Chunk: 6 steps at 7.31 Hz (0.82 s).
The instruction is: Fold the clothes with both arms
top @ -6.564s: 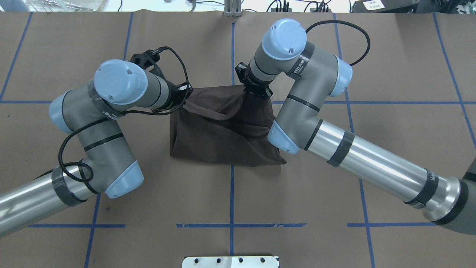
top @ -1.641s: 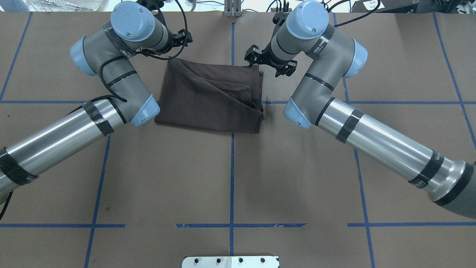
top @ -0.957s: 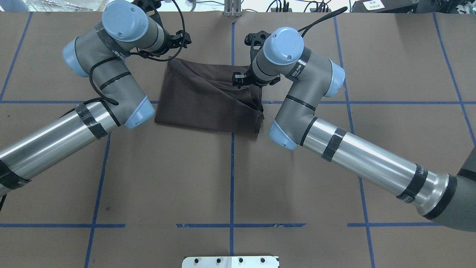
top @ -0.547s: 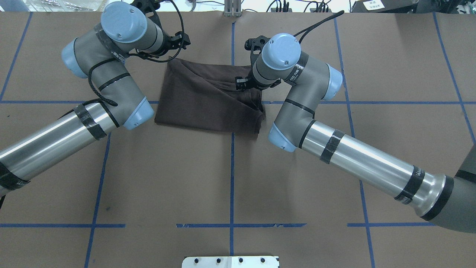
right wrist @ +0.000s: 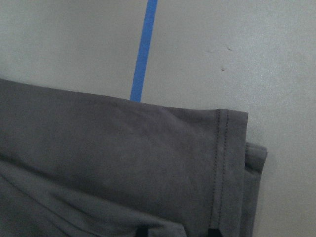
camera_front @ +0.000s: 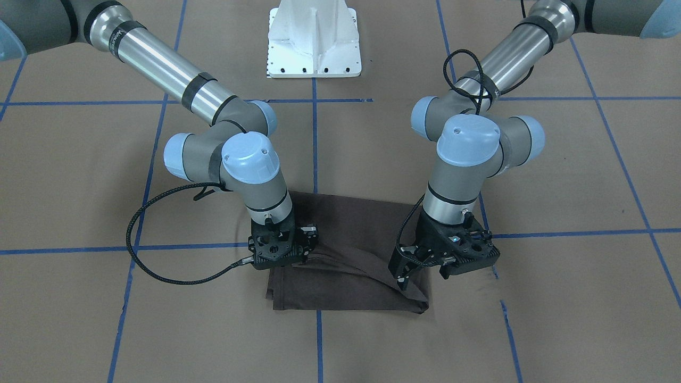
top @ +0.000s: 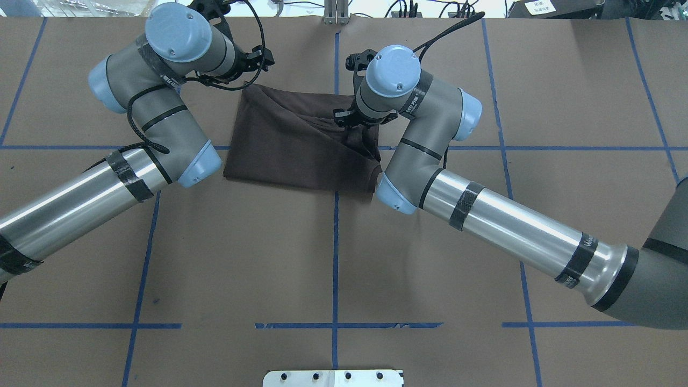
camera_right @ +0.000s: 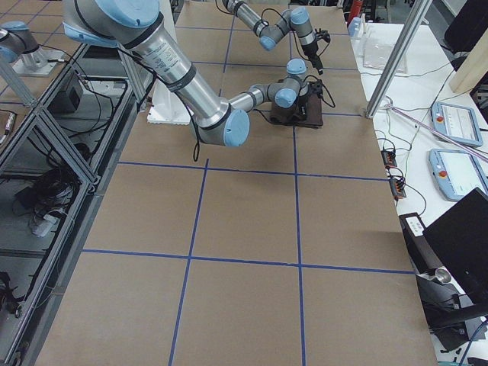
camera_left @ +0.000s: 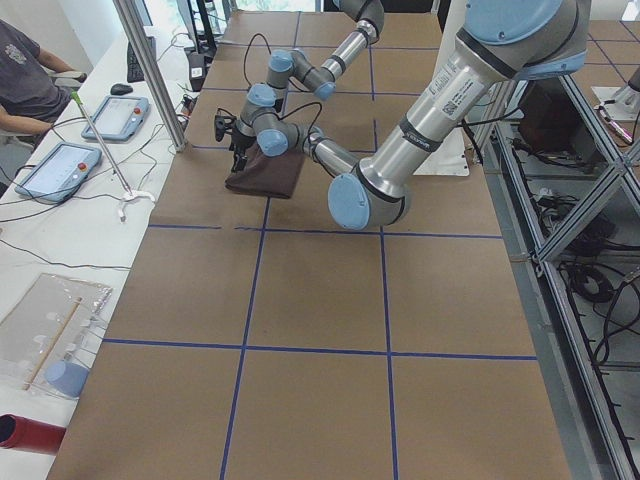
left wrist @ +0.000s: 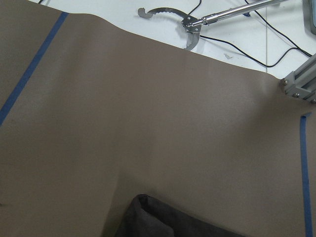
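The dark brown T-shirt [top: 301, 140] lies folded into a rough rectangle at the far middle of the table, also seen from the front [camera_front: 346, 260]. My right gripper [top: 346, 115] is low over its far right part. In the right wrist view its two fingertips [right wrist: 143, 231] stand apart on the cloth near a hemmed edge [right wrist: 219, 163], so it is open. My left gripper [camera_front: 403, 272] hovers at the shirt's far left corner, open and empty. That corner [left wrist: 163, 222] lies loose on the table in the left wrist view.
The white pedestal base [camera_front: 314, 48] stands at the near middle edge. A metal post [top: 336, 13] stands at the far edge. A grabber tool [left wrist: 192, 29] and cables lie on the white bench beyond. A seated person [camera_left: 20, 70] and tablets are beside the table.
Both grippers carried the shirt to the far side, laid it folded and let go. In the last second the right gripper swung left onto the shirt's far right part. The left arm barely moved.
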Each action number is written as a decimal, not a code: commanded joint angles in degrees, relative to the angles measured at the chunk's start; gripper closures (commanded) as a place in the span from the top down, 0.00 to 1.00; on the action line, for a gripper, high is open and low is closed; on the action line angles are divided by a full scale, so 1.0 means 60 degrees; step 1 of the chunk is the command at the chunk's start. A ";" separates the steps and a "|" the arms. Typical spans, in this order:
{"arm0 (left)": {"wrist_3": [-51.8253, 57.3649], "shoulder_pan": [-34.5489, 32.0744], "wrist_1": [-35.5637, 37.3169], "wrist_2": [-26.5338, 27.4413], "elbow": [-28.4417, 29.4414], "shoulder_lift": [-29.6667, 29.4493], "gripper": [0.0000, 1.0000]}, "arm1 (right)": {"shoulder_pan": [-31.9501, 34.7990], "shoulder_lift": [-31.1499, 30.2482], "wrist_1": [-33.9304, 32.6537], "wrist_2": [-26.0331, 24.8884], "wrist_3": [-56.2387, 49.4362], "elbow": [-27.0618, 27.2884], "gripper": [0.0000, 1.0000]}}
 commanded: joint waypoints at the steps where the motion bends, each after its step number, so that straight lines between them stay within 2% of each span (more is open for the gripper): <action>1: -0.0002 -0.0009 -0.0011 -0.0014 -0.0014 0.0041 1.00 | -0.0060 0.0057 -0.0009 -0.0016 -0.0018 -0.0126 0.50; 2: -0.0002 -0.0010 -0.0026 -0.0014 0.0001 0.0041 1.00 | -0.0089 0.0057 -0.0009 -0.0016 -0.0018 -0.0126 0.45; 3: -0.0002 -0.0010 -0.0011 -0.0014 0.0001 0.0041 1.00 | -0.0089 0.0057 -0.0009 -0.0016 -0.0033 -0.0126 0.18; 4: -0.0002 0.0005 -0.0011 -0.0014 0.0001 0.0041 1.00 | -0.0074 0.0057 -0.0009 -0.0016 -0.0279 -0.0126 0.00; 6: -0.0002 0.0005 -0.0011 -0.0014 -0.0014 0.0041 1.00 | -0.0060 0.0057 -0.0009 -0.0016 -0.0354 -0.0111 0.00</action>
